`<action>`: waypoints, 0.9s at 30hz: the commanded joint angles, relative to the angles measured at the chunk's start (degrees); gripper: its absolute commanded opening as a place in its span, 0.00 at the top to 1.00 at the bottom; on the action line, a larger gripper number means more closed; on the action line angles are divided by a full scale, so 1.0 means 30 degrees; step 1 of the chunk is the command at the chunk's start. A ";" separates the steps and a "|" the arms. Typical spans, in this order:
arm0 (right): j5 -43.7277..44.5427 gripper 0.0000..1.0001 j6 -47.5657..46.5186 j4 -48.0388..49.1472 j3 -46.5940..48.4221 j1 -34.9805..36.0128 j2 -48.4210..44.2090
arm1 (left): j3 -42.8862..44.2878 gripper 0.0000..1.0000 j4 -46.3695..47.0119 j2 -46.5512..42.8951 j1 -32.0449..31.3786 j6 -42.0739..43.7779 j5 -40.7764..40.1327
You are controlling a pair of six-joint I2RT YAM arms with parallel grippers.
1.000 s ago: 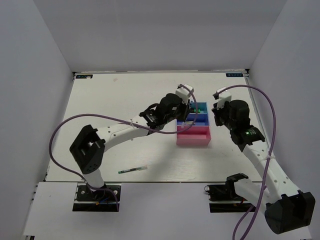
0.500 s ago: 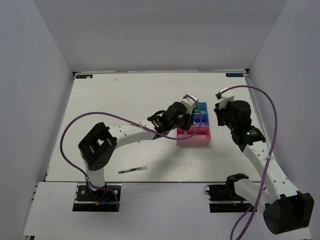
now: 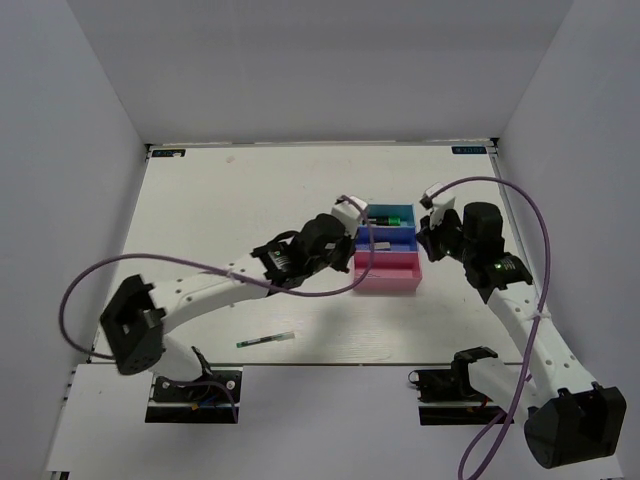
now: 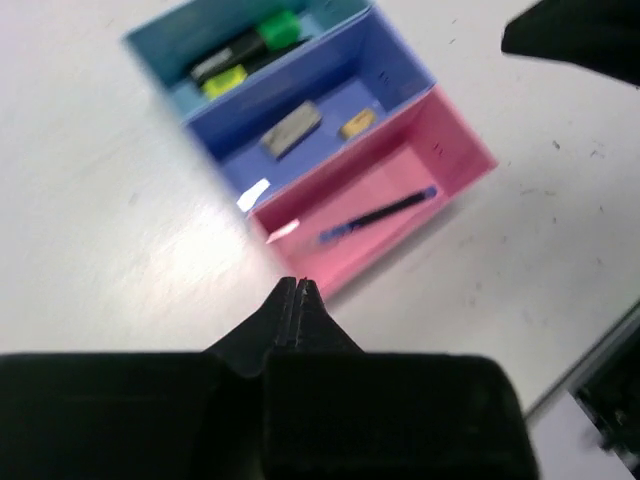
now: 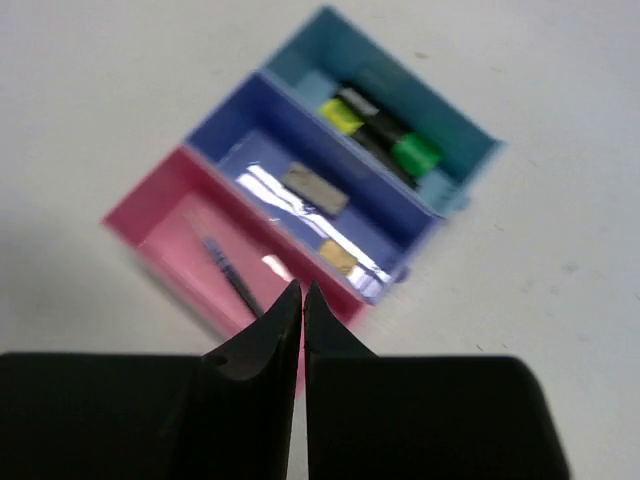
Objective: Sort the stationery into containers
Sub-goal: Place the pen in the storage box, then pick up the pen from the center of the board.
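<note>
The three joined trays stand right of the table's centre: light blue point(image 3: 404, 210), dark blue point(image 3: 392, 238), pink point(image 3: 386, 274). The light blue tray point(image 4: 160, 55) holds black highlighters with a green cap point(image 4: 279, 26) and a yellow cap point(image 4: 222, 82). The dark blue tray point(image 4: 400, 70) holds a grey eraser point(image 4: 291, 130) and a tan eraser point(image 4: 357, 122). The pink tray point(image 4: 455, 150) holds a thin pen point(image 4: 378, 215). A second thin pen point(image 3: 266, 340) lies on the table at the front left. My left gripper point(image 3: 340, 232) point(image 4: 298, 285) is shut and empty, just left of the trays. My right gripper point(image 3: 432, 235) point(image 5: 303, 288) is shut and empty, just right of them.
The white table point(image 3: 220, 220) has walls on three sides. Both arm bases point(image 3: 190, 385) sit at the near edge. The left arm lies diagonally across the table's front left, above the loose pen.
My left gripper has pulled back leftward from above the trays to beside them. My right gripper has shifted only slightly.
</note>
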 commanded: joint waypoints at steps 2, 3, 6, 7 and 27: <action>-0.7982 0.89 -0.3339 -0.2549 0.0234 0.0318 0.0359 | -0.0520 0.76 -0.6942 -0.3510 -0.0157 -0.3329 -0.3893; -1.0253 0.84 -0.4010 -0.3538 0.0380 0.0436 0.0796 | -0.0810 0.60 -1.0639 -0.4035 -0.0128 -0.4297 -0.4479; -1.1355 0.75 -0.5709 -0.5063 0.1434 0.2337 0.2437 | -0.2558 0.24 -1.5173 -0.6604 -0.0099 -0.5886 -0.5713; -1.1186 0.71 -0.5890 -0.5187 0.1930 0.3531 0.3543 | -0.2977 0.19 -1.5768 -0.7112 0.0192 -0.6817 -0.6557; 0.1615 0.41 -0.4456 -0.1351 0.8145 1.9420 1.5505 | -1.0041 0.00 -1.5979 -1.7514 1.9029 -0.4102 0.2254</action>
